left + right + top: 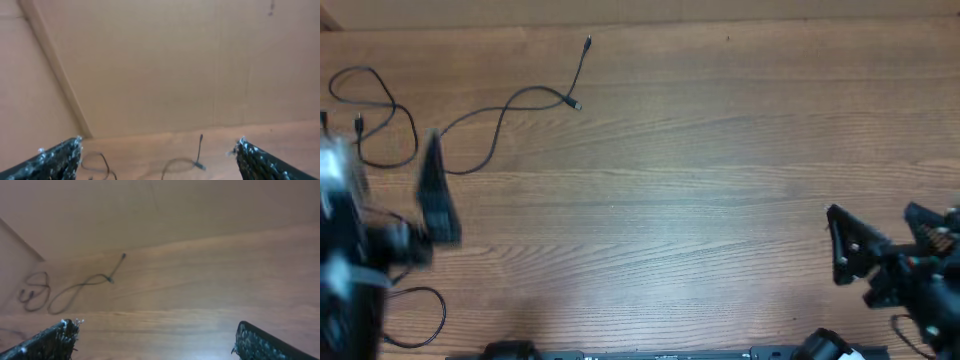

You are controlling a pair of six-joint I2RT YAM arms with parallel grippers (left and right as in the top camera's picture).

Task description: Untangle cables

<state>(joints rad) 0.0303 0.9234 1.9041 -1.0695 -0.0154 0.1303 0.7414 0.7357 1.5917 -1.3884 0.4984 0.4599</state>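
While the left hand (159, 142) and the right hand (155, 324) both stand released, fingers wide apart and grasping nothing, the cables (534, 90) lie slack on the worktop (720, 200) just beyond the left hand, one looped, another S-curved.

Even warm light; left arm (345, 240) motion-blurred overhead; wrist views soft.
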